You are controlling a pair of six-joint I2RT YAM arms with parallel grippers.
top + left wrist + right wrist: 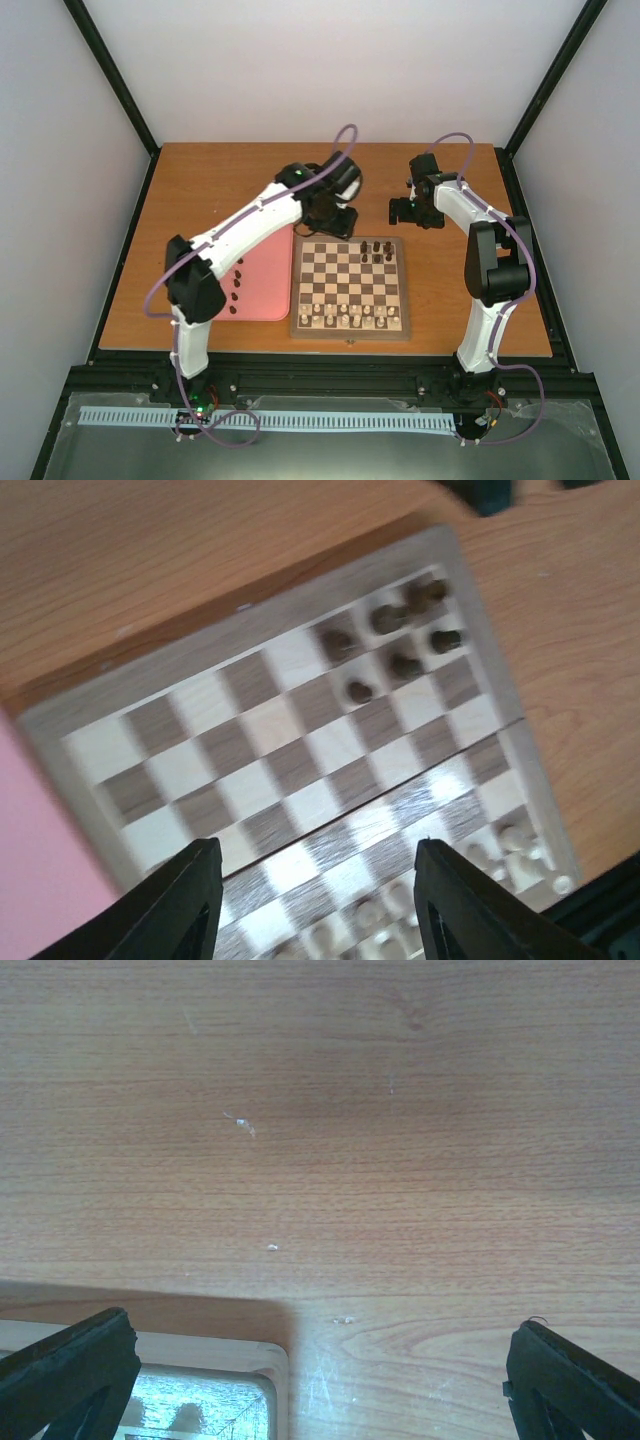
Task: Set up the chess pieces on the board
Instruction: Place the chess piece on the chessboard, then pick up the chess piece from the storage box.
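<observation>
left gripper (315,885) half open, empty, near square checkered wooden board (250,730) | right gripper (320,1370) spread wide, empty, above brown wooden tabletop (330,1110) | six dark brown chess pieces (404,665) on board

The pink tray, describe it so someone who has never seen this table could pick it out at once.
On the brown wooden table, find the checkered chessboard near the front edge. Right beside its left border lies the pink tray, partly under the left arm. It is the only pink, plain-surfaced thing there, with a few dark chess pieces on it.
</observation>
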